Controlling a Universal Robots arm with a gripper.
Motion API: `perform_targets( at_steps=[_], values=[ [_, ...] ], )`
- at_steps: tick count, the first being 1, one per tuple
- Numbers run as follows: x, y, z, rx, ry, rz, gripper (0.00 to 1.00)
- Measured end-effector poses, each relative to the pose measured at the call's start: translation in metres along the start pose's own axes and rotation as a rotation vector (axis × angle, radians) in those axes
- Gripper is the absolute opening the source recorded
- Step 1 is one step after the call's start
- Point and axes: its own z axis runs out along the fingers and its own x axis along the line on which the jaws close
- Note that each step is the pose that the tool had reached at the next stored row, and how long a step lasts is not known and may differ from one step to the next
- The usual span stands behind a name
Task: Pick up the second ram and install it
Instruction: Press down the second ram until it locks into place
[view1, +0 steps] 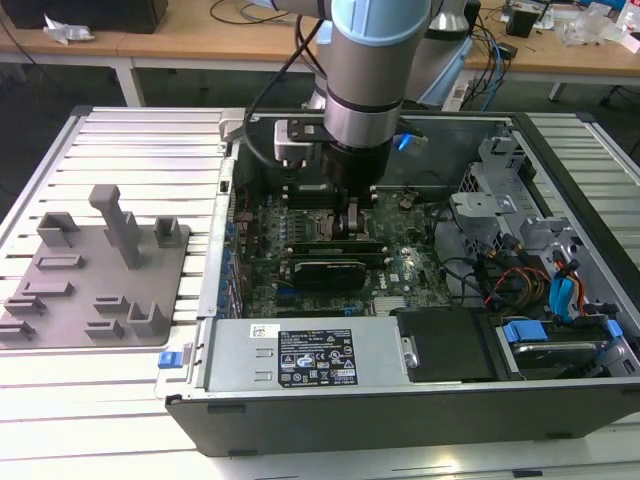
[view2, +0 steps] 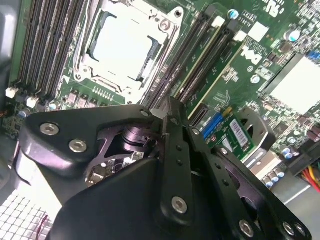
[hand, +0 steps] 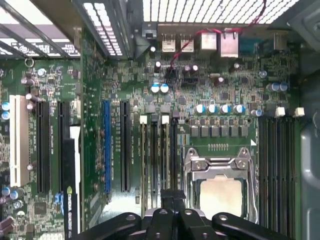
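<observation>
My gripper (view1: 352, 222) hangs low inside the open computer case, over the motherboard's long black memory slots (hand: 158, 150) beside the CPU socket (hand: 220, 192). In both wrist views its black fingers (view2: 172, 150) stand pressed together, with the tips (hand: 172, 196) right above the slot row (view2: 200, 55). In the exterior view a long, narrow dark-green stick, the ram (view1: 320, 243), stands on edge in the slots just under the fingertips. Whether the tips touch it is hidden by the gripper body.
A grey plastic tray (view1: 60, 300) with upright posts lies on the slatted table at the exterior view's left. The case walls (view1: 215, 260) close in around the board. A power supply (view1: 300, 355) sits at the front, and drive bays with cables (view1: 540, 280) are at the right.
</observation>
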Motion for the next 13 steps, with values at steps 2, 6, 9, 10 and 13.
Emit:
perform_targets(
  at_steps=[2,6,9,10,13],
  values=[
    [-0.0001,-0.0053,-0.0001,-0.0001,0.0001,0.0,0.08],
    [-0.0004,-0.0054,-0.0066,0.0001,0.0001,0.0,0.08],
    [-0.0005,-0.0054,-0.0086,0.0003,-0.0001,0.0,0.08],
    [-0.0005,-0.0054,-0.0086,0.0003,0.0,0.0,0.08],
    [-0.0005,-0.0054,-0.0087,0.0004,0.0,0.0,0.08]
  ],
)
